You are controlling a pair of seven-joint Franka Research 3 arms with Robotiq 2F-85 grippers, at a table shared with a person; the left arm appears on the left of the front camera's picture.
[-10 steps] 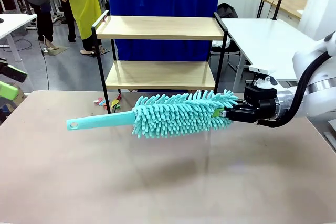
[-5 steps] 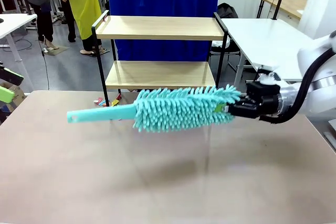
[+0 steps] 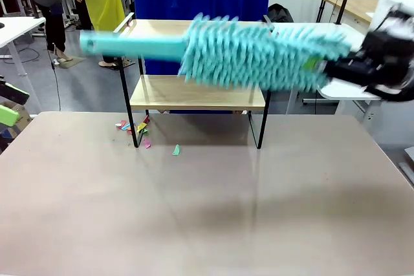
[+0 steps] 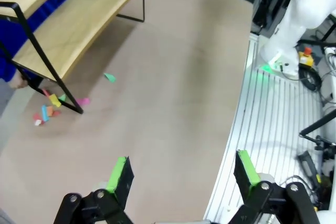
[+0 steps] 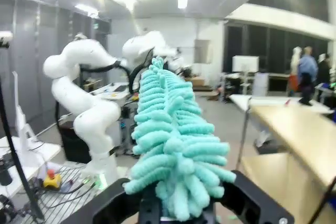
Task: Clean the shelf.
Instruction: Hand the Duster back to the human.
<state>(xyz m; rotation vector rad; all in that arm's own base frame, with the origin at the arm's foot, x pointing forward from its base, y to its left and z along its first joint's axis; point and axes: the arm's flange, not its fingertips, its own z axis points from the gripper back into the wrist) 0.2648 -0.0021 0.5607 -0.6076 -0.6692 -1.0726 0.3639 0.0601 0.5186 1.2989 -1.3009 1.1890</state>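
The shelf (image 3: pixel 194 92), two light wooden boards in a thin black frame, stands at the table's far edge. A teal fluffy duster (image 3: pixel 252 56) hangs level in front of its top board, blurred by motion, with the flat handle (image 3: pixel 132 46) pointing left. My right gripper (image 3: pixel 328 67) is shut on the duster's right end. In the right wrist view the duster (image 5: pixel 173 145) rises between that gripper's fingers (image 5: pixel 178 211), and the shelf boards (image 5: pixel 296 129) lie to the right. My left gripper (image 4: pixel 182 174) is open and empty above the table, with the shelf (image 4: pixel 68 24) at upper left.
Small coloured scraps (image 3: pixel 137 127) lie on the brown table (image 3: pixel 207 211) by the shelf's left leg, and a green one (image 3: pixel 176 150) lies in front. The scraps (image 4: pixel 52 106) also show in the left wrist view. White tables stand behind. People stand at the far left.
My right arm has swung the duster up from well above the table to the height of the top board. More scraps on the table have come into sight.
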